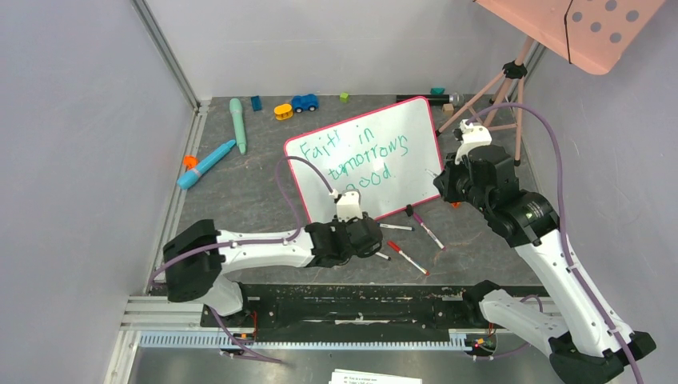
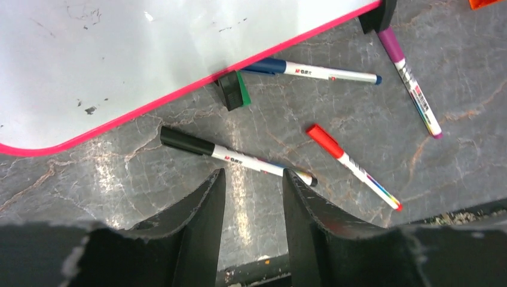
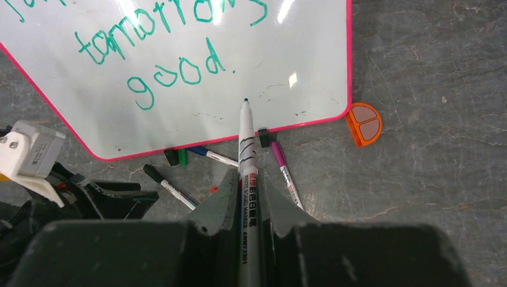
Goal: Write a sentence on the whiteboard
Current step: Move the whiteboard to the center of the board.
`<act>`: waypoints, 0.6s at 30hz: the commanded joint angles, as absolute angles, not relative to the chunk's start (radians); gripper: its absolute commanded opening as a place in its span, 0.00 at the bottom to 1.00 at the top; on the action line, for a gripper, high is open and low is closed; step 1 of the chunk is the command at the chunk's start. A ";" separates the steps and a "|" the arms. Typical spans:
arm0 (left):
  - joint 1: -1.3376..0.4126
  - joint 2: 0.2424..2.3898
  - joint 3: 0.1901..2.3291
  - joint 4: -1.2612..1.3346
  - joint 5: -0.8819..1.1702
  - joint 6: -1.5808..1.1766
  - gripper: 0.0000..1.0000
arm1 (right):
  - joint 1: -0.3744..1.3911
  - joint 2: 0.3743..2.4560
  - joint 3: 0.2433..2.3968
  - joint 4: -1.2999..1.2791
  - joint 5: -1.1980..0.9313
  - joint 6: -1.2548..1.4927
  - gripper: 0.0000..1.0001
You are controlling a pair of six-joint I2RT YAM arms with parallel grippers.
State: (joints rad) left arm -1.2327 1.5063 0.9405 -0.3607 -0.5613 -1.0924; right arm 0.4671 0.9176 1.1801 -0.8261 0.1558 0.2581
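Grips a marker (image 3: 246,137) in the right tool (image 3: 248,179), nib over the whiteboard (image 1: 420,136) mid-bench, probably to extend the sentence (image 1: 360,156). Holds left tool (image 2: 251,179) parted, empty, by a black-capped marker (image 2: 236,156).

1. Blue toy car (image 1: 305,102) on the dark tabletop (image 1: 240,200).
2. Yellow toy (image 1: 283,111) just left of the car.
3. Green cube (image 1: 344,97) right of the car.
4. Teal stick (image 1: 237,124) farther left of the car.
5. Red-capped marker (image 2: 353,166) well nearer than the car.
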 commanded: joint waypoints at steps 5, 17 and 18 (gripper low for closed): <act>-1.231 1.651 1.076 -0.341 -0.724 -1.161 0.43 | 0.463 0.932 1.240 -0.801 0.162 0.231 0.00; -1.205 1.771 1.195 -0.533 -0.770 -1.214 0.40 | 0.465 0.955 1.283 -0.805 0.173 0.200 0.00; -1.205 1.772 1.202 -0.560 -0.775 -1.224 0.40 | 0.464 0.957 1.284 -0.804 0.174 0.200 0.00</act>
State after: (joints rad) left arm -1.2079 1.7561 1.1465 -0.4580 -0.6842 -1.1515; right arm 0.4671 0.9516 1.2392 -0.8261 0.1570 0.2169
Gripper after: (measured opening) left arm 0.394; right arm 0.121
